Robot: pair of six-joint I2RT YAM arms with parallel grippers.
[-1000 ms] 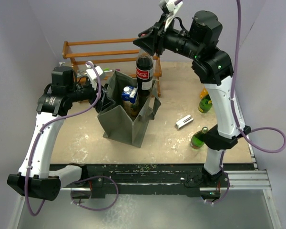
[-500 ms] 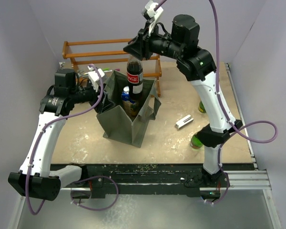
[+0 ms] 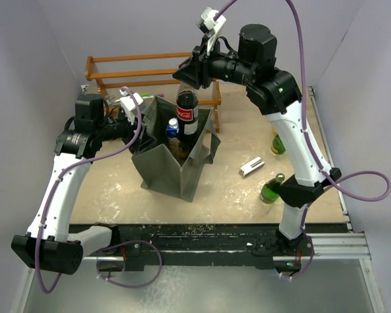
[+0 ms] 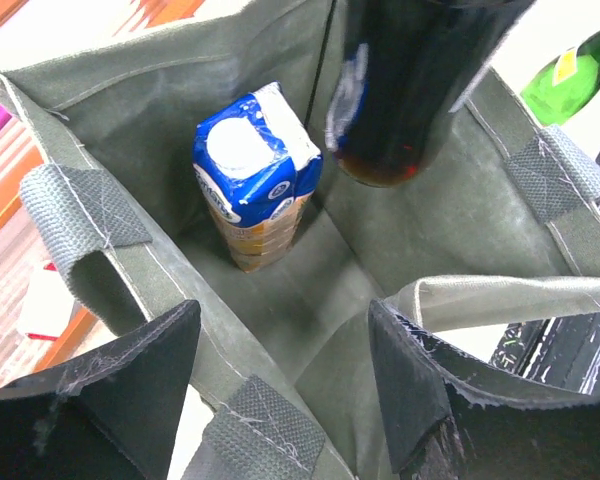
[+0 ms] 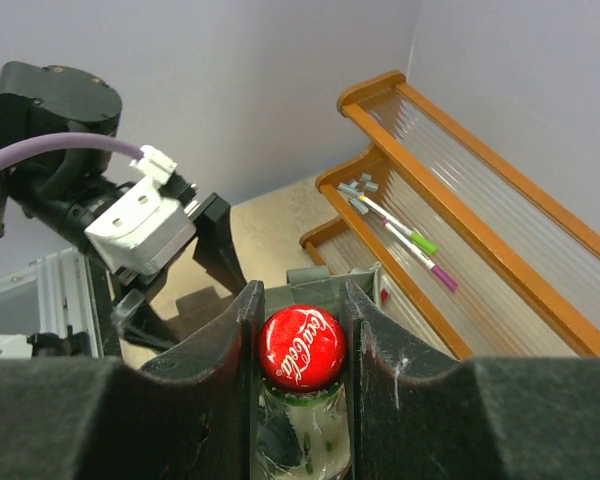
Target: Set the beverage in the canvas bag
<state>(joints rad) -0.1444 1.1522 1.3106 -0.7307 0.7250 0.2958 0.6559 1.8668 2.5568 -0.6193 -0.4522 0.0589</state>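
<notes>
Swung left from a second ago, the cola bottle point(image 3: 186, 116) now hangs with its base inside the canvas bag point(image 3: 158, 171) beside a carton point(image 4: 255, 180), right fingers point(image 5: 230, 345) clamped on its cap, left fingers point(image 4: 130, 390) spread wide astride the bag's rim, so next up is probably lowering it straight down and letting go.

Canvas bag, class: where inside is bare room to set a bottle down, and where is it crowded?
Free: the grey-green canvas bag's floor between the blue-and-white carton and the opposite wall, under the hanging dark cola bottle. Crowded: the corner holding the carton.
</notes>
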